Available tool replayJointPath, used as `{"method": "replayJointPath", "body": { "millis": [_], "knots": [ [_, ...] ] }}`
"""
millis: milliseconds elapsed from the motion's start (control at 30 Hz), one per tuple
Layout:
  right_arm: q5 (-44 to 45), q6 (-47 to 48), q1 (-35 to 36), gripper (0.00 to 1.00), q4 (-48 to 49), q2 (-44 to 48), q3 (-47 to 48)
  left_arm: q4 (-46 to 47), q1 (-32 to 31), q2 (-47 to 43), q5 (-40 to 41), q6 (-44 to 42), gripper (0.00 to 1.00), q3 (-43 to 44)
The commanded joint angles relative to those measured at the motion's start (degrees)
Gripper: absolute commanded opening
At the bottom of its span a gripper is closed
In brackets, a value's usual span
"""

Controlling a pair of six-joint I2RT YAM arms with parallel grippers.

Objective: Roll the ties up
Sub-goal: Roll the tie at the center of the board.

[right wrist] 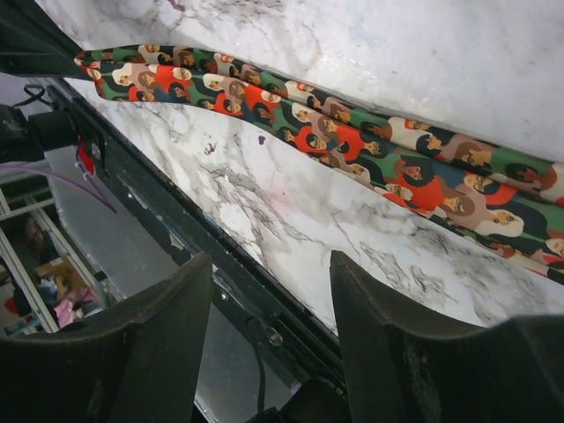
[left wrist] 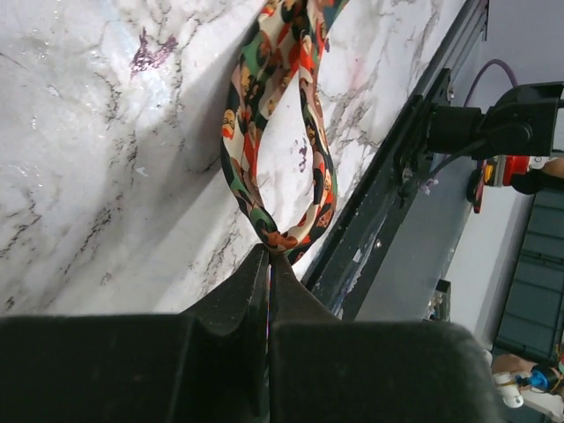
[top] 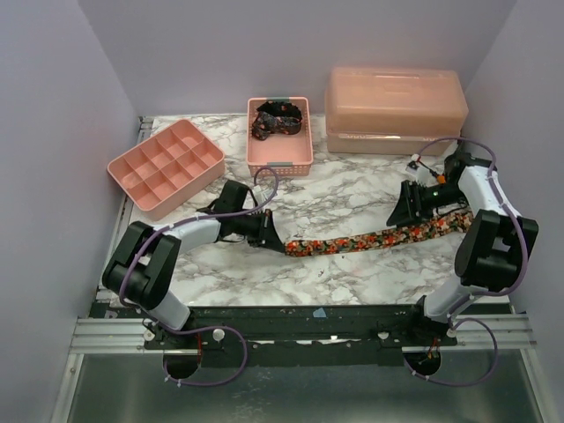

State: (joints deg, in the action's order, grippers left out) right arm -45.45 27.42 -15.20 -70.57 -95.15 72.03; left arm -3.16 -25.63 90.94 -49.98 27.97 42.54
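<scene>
one long narrow necktie printed in red, orange and green (top: pixel 370 236) lies stretched left to right across the white marble table (top: pixel 352 185), its long axis running from arm to arm. the left gripper (top: pixel 271 236) is clenched on the left end, where the fabric doubles back in a small loop, while the right gripper (top: pixel 408 208) hovers by the middle with fingers spread, gripping nothing, so i'd say the roll starts from the left. behind, a pink plastic basket (top: pixel 279 160) holds a dark bundled tie (top: pixel 275 119).
</scene>
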Motion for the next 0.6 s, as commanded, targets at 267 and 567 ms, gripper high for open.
{"method": "replayJointPath", "body": {
  "millis": [267,567],
  "knots": [
    [-8.3,-10.2,13.2,0.40,8.3,0.3,-1.8,-22.1,1.7,0.6,9.9,-10.2,0.00,8.6],
    [-9.7,-25.1,28.5,0.09,24.8,-3.5,-3.6,-25.6,1.9,4.8,17.0,-12.5,0.00,12.4]
  ]
}}
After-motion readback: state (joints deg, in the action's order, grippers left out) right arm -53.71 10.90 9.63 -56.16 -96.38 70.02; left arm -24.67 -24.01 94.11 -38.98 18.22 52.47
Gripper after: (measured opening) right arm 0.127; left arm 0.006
